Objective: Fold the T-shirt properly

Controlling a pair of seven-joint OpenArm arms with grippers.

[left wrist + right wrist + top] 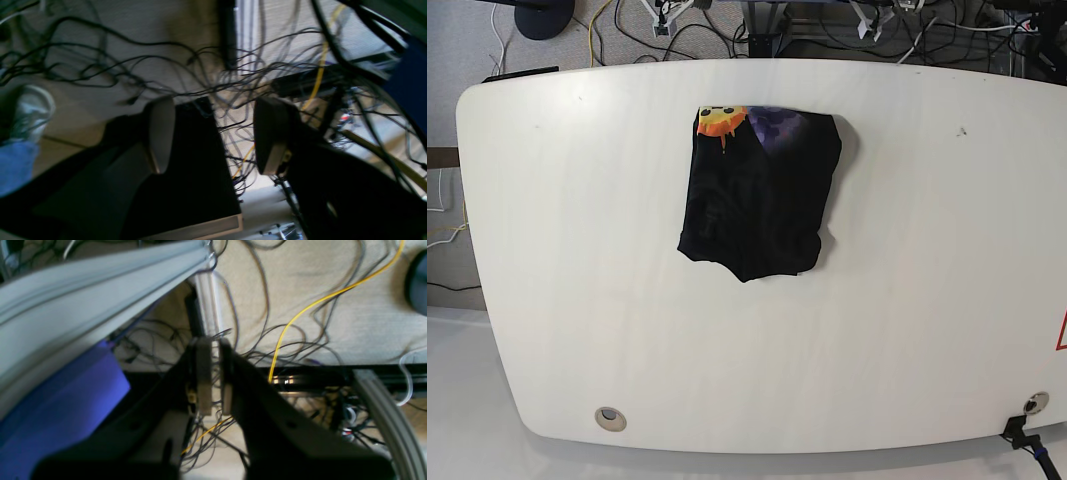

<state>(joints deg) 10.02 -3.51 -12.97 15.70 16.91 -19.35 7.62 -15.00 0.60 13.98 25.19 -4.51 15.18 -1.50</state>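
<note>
Folding looks all but finished: the T-shirt (pixel 760 195) lies as a compact bundle on the white table (pixel 927 300), well clear of both arms, left gripper (pixel 213 135) spread apart, right gripper (pixel 214 373) nearly closed on nothing.

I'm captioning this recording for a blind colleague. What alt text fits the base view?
A black T-shirt, folded into a rough rectangle, lies on a white table, slightly toward its far side. An orange-yellow and purple print shows along the shirt's far edge. Only the ends of both robot arms are in this view, at the top edge; cables lie on the floor beyond the table.
</note>
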